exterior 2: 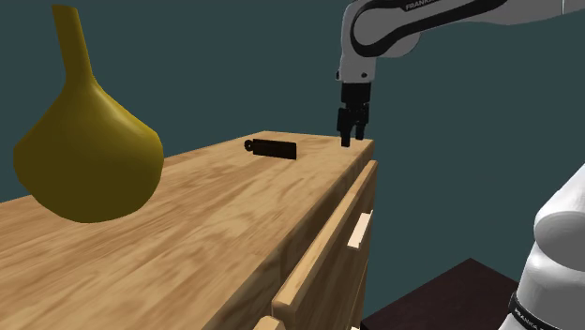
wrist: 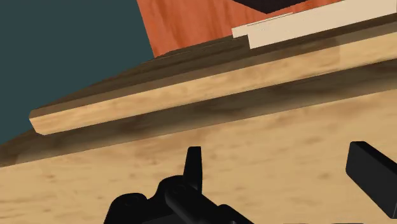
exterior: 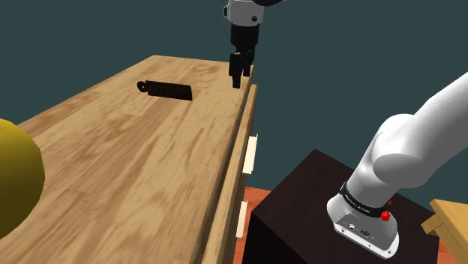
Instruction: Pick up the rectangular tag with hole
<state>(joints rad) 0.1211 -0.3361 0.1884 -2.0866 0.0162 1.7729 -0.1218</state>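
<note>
The rectangular tag [exterior: 169, 90] is black, with a ring hole at one end. It lies flat near the far end of the wooden dresser top [exterior: 127, 165], also seen as a dark bar [exterior 2: 274, 148] in the second exterior view. My black gripper [exterior: 238, 79] hangs just above the top's far corner by the drawer-side edge, to the shoulder view's right of the tag and apart from it. In the second exterior view the gripper [exterior 2: 351, 137] points down over that corner. In the wrist view the gripper [wrist: 283, 172] is open over bare wood, with nothing between its fingers.
A large yellow vase [exterior 2: 84, 150] stands on the near part of the dresser top [exterior 2: 216, 216]. Drawer fronts with pale handles [exterior: 253, 154] run along the dresser's side, facing my dark stand [exterior: 300, 210]. An orange-brown floor [wrist: 191, 25] lies below the dresser.
</note>
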